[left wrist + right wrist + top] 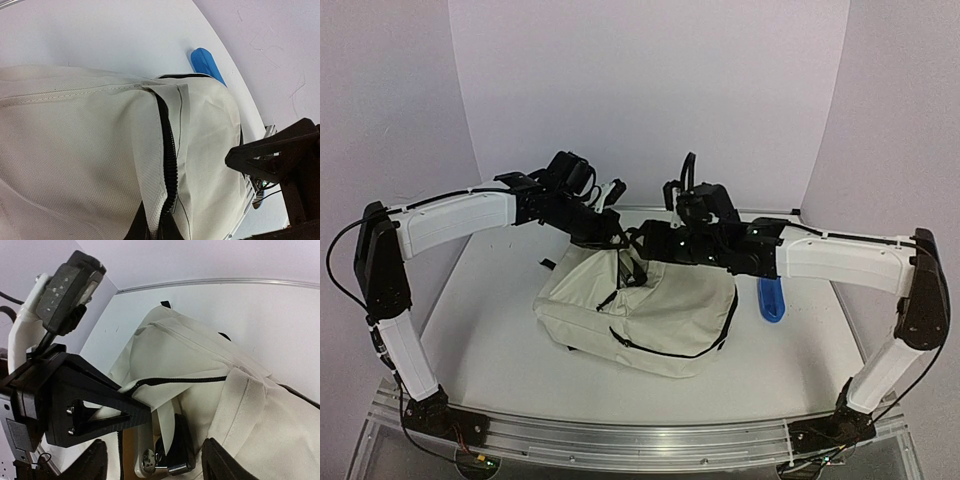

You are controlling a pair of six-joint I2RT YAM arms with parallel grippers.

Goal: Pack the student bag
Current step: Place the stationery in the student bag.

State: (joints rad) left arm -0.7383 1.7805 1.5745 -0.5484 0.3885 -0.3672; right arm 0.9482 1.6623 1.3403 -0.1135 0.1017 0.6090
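Observation:
The student bag (650, 315) is a cream backpack with black zippers, lying on the white table. My left gripper (617, 240) is shut on the bag's zipper edge (170, 165) and holds the flap up. In the right wrist view its black fingers (95, 407) pinch that edge. My right gripper (157, 467) hangs over the bag's opening, its fingers (222, 465) apart and touching nothing. Below and between them a black and silver object (177, 455) lies inside the bag, partly covered by a fold of fabric.
A blue object (772, 298) lies on the table just right of the bag, beneath my right forearm. It also shows past the bag (205, 62) in the left wrist view. White walls stand close behind the table.

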